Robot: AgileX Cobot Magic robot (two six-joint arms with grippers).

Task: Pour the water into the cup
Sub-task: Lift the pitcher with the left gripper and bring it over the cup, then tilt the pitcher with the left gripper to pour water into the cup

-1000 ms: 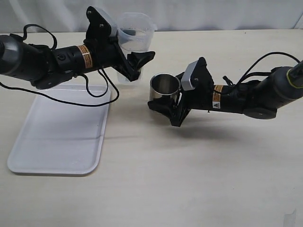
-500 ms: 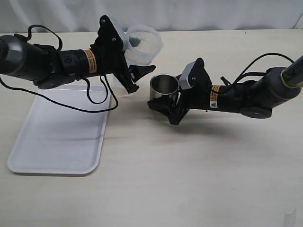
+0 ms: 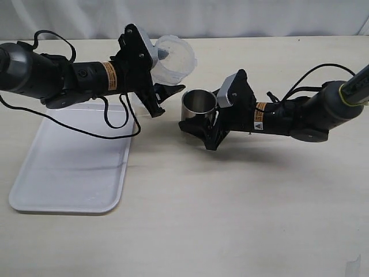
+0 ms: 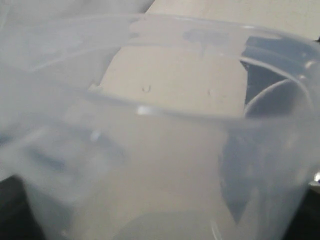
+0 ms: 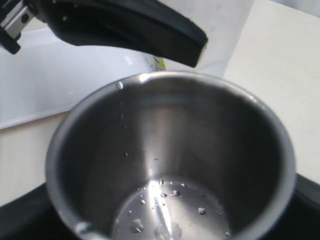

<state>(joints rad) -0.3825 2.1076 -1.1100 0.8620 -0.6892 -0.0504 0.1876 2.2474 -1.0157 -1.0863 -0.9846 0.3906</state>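
White tray (image 3: 69,167) lies flat on the left part of the bench (image 3: 230,219), near its left edge. The left arm crosses above the tray's far edge.

The left gripper (image 3: 164,72) is clamped on a translucent plastic container (image 3: 173,57). One black finger (image 3: 168,92) shows under it, the other sits on the far side. The container is held up off the bench and tipped over, with its open mouth facing the cup. It is toward the far edge, left of the middle. The left wrist view is filled by the container wall (image 4: 150,150), and the liquid level inside cannot be told.

The cup (image 3: 199,107) is steel and upright, near the middle of the bench and a bit toward the far edge. It is just right of the container's lip and lower, not touching it. The right gripper (image 3: 203,118) is closed on the cup body, with jaws on either side. Whether the cup base rests on the bench cannot be told.

The right wrist view looks down into the cup (image 5: 165,150). Water (image 5: 160,205) shows only as scattered drops and a thin sheen on the cup floor, plus a few beads on the inner wall. The left gripper's finger (image 5: 125,25) hangs just past the cup rim. The right arm runs off toward the right edge, cables trailing.
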